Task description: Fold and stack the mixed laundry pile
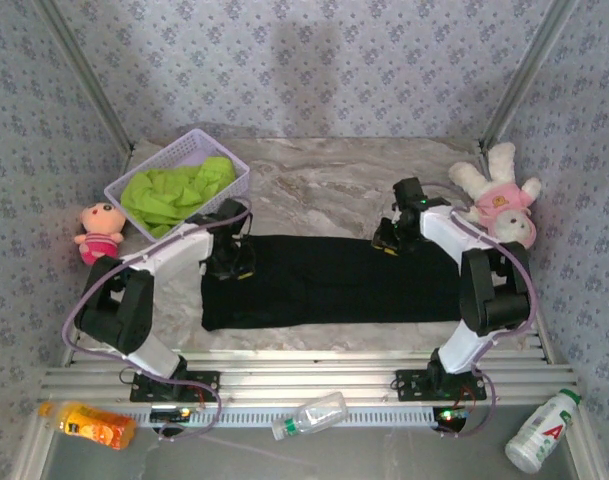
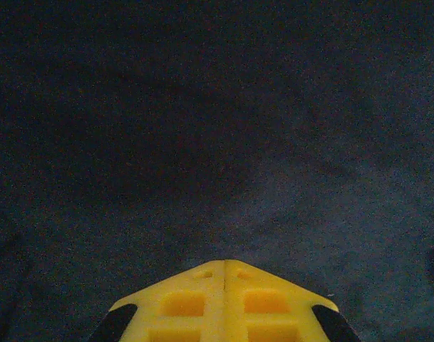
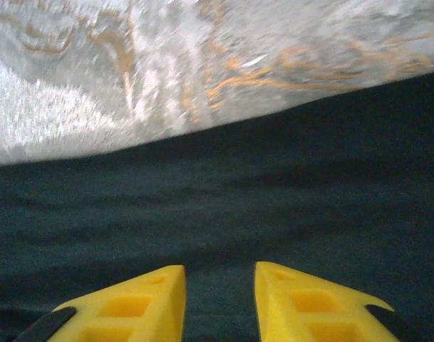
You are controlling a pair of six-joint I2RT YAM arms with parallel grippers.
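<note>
The black T-shirt (image 1: 334,285) lies flat as a long folded strip across the marble table (image 1: 324,190). My left gripper (image 1: 229,262) hovers low over its left end. In the left wrist view that gripper (image 2: 224,262) has its yellow fingers pressed together, shut, with nothing between them and black cloth (image 2: 217,128) beneath. My right gripper (image 1: 389,240) sits at the strip's far edge, right of centre. In the right wrist view it (image 3: 220,267) is open, with black cloth (image 3: 224,206) showing in the gap. The lime-green T-shirt (image 1: 174,192) is bunched in the lavender basket (image 1: 159,158).
A pink doll (image 1: 99,232) stands left of the basket and a white-and-pink plush rabbit (image 1: 499,200) lies at the right edge. Below the front rails are an orange bottle (image 1: 89,423), a clear bottle (image 1: 309,415) and a white bottle (image 1: 539,430). Bare marble (image 3: 131,71) lies beyond the cloth.
</note>
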